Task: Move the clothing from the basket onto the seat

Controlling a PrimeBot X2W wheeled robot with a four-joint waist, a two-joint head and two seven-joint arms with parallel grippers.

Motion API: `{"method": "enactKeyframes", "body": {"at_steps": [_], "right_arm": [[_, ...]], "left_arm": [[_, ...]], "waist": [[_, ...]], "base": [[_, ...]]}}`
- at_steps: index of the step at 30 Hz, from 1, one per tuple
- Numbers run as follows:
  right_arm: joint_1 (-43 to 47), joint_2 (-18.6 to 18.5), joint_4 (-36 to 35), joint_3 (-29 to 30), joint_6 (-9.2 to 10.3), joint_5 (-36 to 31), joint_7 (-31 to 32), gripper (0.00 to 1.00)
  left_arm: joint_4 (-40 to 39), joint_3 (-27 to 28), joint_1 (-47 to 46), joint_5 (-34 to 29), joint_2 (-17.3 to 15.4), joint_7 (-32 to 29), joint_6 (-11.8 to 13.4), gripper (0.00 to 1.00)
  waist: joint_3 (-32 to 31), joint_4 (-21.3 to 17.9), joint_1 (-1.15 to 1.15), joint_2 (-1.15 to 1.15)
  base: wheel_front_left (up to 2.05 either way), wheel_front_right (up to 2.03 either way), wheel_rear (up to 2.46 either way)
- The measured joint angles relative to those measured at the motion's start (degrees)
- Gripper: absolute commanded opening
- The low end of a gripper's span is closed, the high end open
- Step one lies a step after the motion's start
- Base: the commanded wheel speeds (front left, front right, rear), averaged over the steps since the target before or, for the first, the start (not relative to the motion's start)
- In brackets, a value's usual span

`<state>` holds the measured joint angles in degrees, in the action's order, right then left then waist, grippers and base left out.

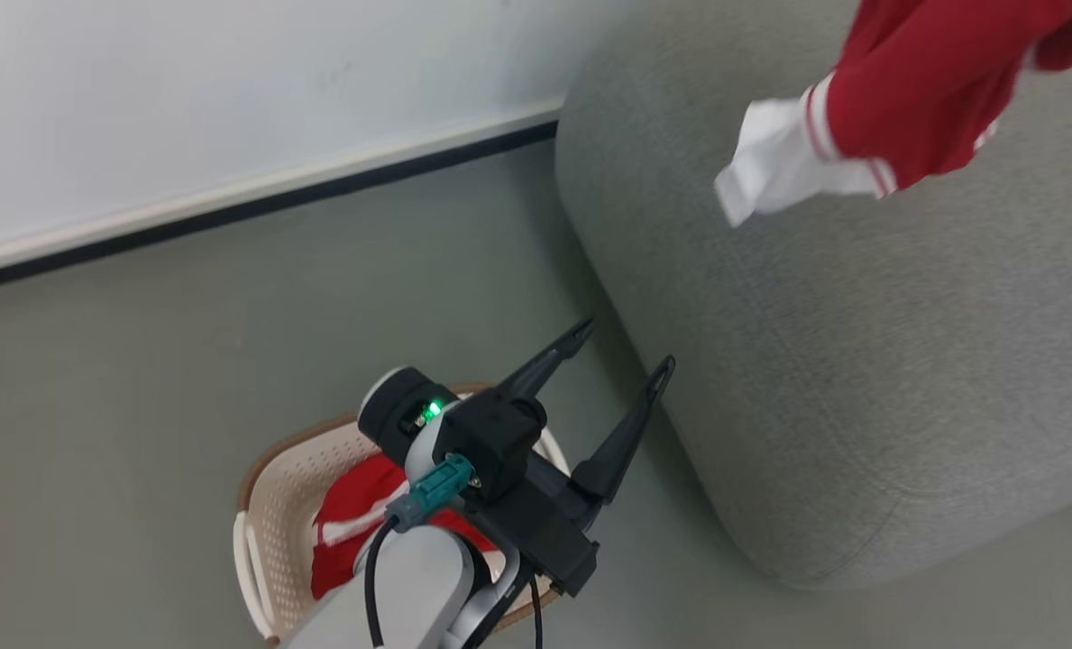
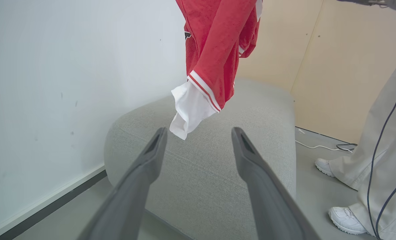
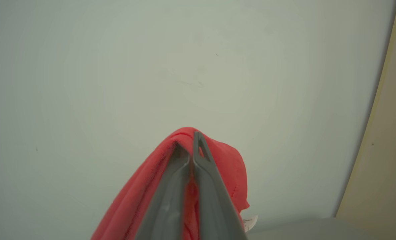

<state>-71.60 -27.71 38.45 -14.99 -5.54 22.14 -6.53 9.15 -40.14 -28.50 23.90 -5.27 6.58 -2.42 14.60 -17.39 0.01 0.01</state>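
Note:
One red garment [image 1: 932,81] with a white cuff hangs in the air above the grey seat [image 1: 860,361]; it also dangles over the seat [image 2: 211,173] as a red garment [image 2: 217,50] in the left wrist view. My right gripper [image 3: 188,143] is shut on this red garment [image 3: 144,200], fabric draped over its fingers. A second red garment [image 1: 355,523] lies in the cream basket [image 1: 270,505] on the floor. My left gripper [image 1: 626,347] is open above the basket's right side, beside the seat's edge, holding nothing; its fingers [image 2: 151,156] point at the seat.
A white wall with a dark baseboard [image 1: 229,207] runs behind the basket and seat. A person in pale trousers and white shoes [image 2: 347,220] stands on the floor beyond the seat, with a cable [image 2: 317,146] lying nearby.

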Motion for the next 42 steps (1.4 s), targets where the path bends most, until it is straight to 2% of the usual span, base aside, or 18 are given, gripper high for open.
{"method": "enactKeyframes", "body": {"at_steps": [6, 14, 22, 28, 35, 42], "right_arm": [[-5.8, -3.4, 3.8, 0.6, 0.07, -1.2, 1.8, 0.00], [-10.0, -6.7, 7.7, 0.5, 0.09, -3.3, 2.1, 0.00], [-10.2, -5.7, 13.9, -1.6, 0.49, -4.9, 1.1, 0.00], [-7.7, -3.1, 19.7, -3.2, 0.49, -5.3, 0.2, 0.00], [-4.1, -1.0, 25.4, -4.2, 0.57, -5.5, -0.1, 0.00], [-2.8, -0.7, 29.5, -5.2, 1.11, -7.0, 1.2, 0.00]], "left_arm": [[-3.2, 1.1, -2.5, -0.9, -1.5, -1.0, 0.5, 1.00], [-6.5, 2.1, -4.8, -3.0, -3.3, -2.2, 1.1, 1.00], [-8.2, 2.4, -6.5, -4.0, -4.9, -4.0, 1.5, 1.00], [-8.2, 2.3, -6.8, -4.3, -5.1, -4.6, 1.5, 1.00], [-8.2, 2.2, -7.5, -4.3, -5.2, -5.1, 1.5, 1.00], [-8.2, 2.3, -7.5, -4.3, -5.4, -5.3, 1.7, 1.00]], "waist": [[4.9, 3.4, 0.00, 0.00], [11.3, 6.2, 0.00, 0.00], [17.9, 7.2, 0.00, 0.00], [21.5, 7.0, 0.00, 0.00], [23.4, 6.5, -0.01, 0.00], [23.8, 6.4, -0.01, 0.00]], "base": [[0.00, 0.00, 0.00], [0.00, 0.00, 0.00], [0.00, 0.00, 0.00], [0.00, 0.00, 0.00], [0.00, 0.00, 0.00], [0.00, 0.00, 0.00]]}}
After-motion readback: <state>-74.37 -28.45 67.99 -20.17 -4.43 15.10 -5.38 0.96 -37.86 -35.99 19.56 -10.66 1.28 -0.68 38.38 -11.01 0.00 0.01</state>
